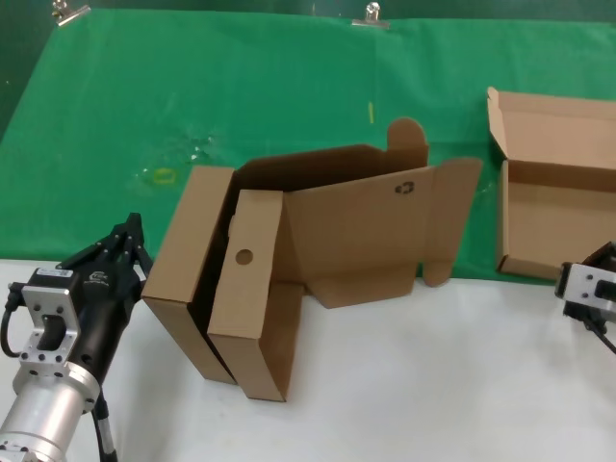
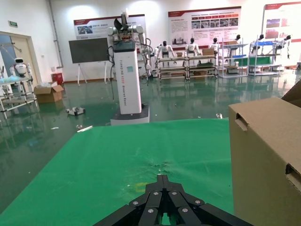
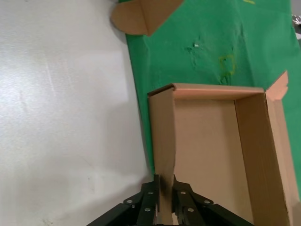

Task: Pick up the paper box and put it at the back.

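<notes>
The box (image 1: 558,207) sits open at the far right, on the green cloth (image 1: 192,106), by its near edge. The right hand (image 3: 164,202) is pinched shut on the box's near wall, which stands thin between its fingers. The left hand (image 1: 120,252) waits at the near left, closed and holding nothing. The wall is soft card. It could bend or slip out when the box goes up. The lid could flop and tip the box too.
</notes>
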`<state>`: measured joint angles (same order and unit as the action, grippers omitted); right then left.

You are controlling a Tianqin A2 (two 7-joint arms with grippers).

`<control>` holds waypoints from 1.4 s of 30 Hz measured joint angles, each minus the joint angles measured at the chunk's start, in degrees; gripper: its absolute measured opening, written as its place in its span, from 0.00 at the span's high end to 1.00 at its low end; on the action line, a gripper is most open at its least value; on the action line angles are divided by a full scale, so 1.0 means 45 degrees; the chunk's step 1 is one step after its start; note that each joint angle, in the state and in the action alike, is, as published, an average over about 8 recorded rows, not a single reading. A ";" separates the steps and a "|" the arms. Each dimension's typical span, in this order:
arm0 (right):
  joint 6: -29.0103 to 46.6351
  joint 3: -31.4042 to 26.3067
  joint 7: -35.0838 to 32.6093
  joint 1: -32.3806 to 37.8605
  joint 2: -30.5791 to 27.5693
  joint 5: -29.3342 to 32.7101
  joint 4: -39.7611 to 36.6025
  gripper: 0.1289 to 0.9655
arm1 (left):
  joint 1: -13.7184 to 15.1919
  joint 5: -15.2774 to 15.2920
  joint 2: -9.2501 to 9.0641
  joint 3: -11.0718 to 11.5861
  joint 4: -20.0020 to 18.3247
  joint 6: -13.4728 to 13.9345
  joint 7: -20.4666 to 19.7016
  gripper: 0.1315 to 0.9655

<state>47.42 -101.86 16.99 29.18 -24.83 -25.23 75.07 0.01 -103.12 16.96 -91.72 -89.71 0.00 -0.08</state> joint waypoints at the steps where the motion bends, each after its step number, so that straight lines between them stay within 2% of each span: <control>1: -0.0012 -0.0033 -0.0081 -0.0012 -0.0035 -0.0071 0.0010 0.96 | 0.0000 0.0000 0.0000 0.0000 0.0000 0.0000 0.0000 0.99; 7: -0.0101 0.0071 -0.0466 -0.0567 -0.0512 -0.0593 0.0709 0.89 | 0.0000 0.0000 0.0000 0.0000 0.0000 0.0000 0.0000 0.99; 11: -0.0250 0.0577 -0.0581 -0.1476 -0.1071 -0.1294 0.1957 0.84 | 0.0000 0.0000 0.0000 0.0000 0.0000 0.0000 0.0000 0.99; 12: -0.0305 0.0774 -0.0585 -0.1789 -0.1236 -0.1602 0.2393 0.84 | 0.0000 0.0000 0.0000 0.0000 0.0000 0.0000 0.0000 0.99; 20: -0.1260 0.2961 -0.0544 -0.4932 -0.2426 -0.5355 0.6420 0.64 | 0.0000 0.0000 0.0000 0.0000 0.0000 0.0000 0.0000 0.99; 23: -0.1663 0.3553 -0.0603 -0.5740 -0.2603 -0.6396 0.7302 0.64 | 0.0000 0.0000 0.0000 0.0000 -0.0001 0.0000 0.0000 0.99; 24: -0.1758 0.3651 -0.0628 -0.5880 -0.2619 -0.6607 0.7438 0.64 | 0.0000 0.0000 0.0000 0.0000 -0.0001 0.0000 0.0000 0.99; 32: -0.2357 0.3643 -0.0838 -0.6025 -0.2366 -0.7401 0.7293 0.37 | 0.0000 0.0000 0.0003 0.0000 -0.0029 0.0000 0.0000 0.97; 36: -0.2776 0.3570 -0.0988 -0.6047 -0.2157 -0.7906 0.7104 0.29 | 0.0000 0.0000 0.0006 0.0001 -0.0050 0.0000 0.0000 0.95; 41: -0.3348 0.3473 -0.1194 -0.6079 -0.1873 -0.8599 0.6852 0.16 | -0.0001 0.0000 0.0009 0.0001 -0.0079 0.0000 0.0002 0.88; 42: -0.3466 0.3454 -0.1237 -0.6086 -0.1814 -0.8742 0.6801 0.16 | -0.0001 0.0000 0.0010 0.0002 -0.0085 0.0000 0.0003 0.86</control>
<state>31.82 -86.31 11.43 1.80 -32.99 -64.57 105.68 0.01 -103.12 17.00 -91.71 -90.09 0.00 -0.07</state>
